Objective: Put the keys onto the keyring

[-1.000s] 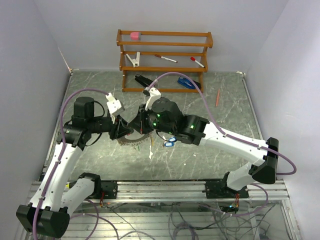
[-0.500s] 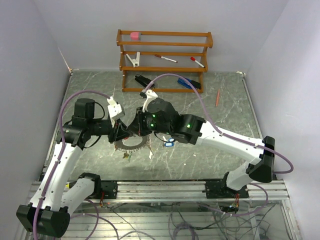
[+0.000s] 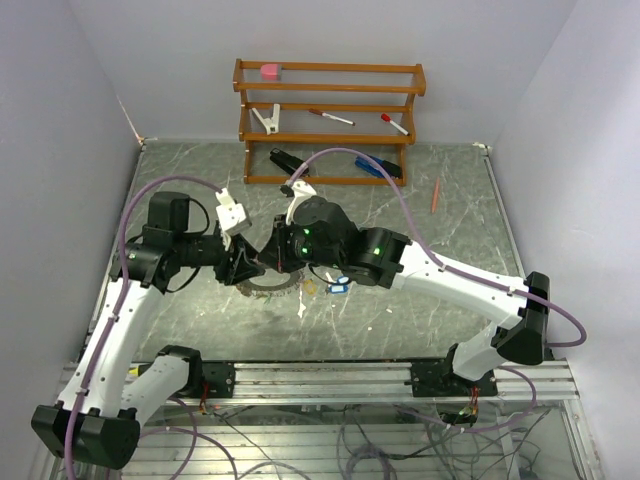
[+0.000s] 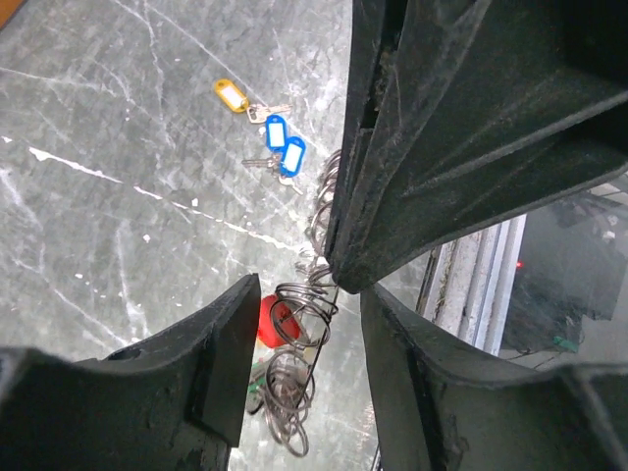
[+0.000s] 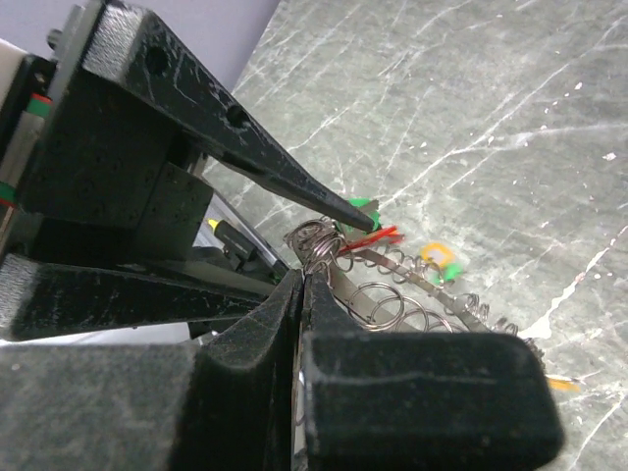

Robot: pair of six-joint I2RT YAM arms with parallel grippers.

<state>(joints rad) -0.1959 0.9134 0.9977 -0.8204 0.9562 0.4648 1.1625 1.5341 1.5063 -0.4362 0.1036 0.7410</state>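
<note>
Both tilted inward — left hand (image 3: 248, 268) and right hand (image 3: 273, 256) meet at keyring (image 3: 272, 289)

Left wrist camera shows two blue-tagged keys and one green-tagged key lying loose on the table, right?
No. The third loose key carries a yellow tag, not a green one. The left wrist view shows it lying near the two blue-tagged keys on the table.
</note>
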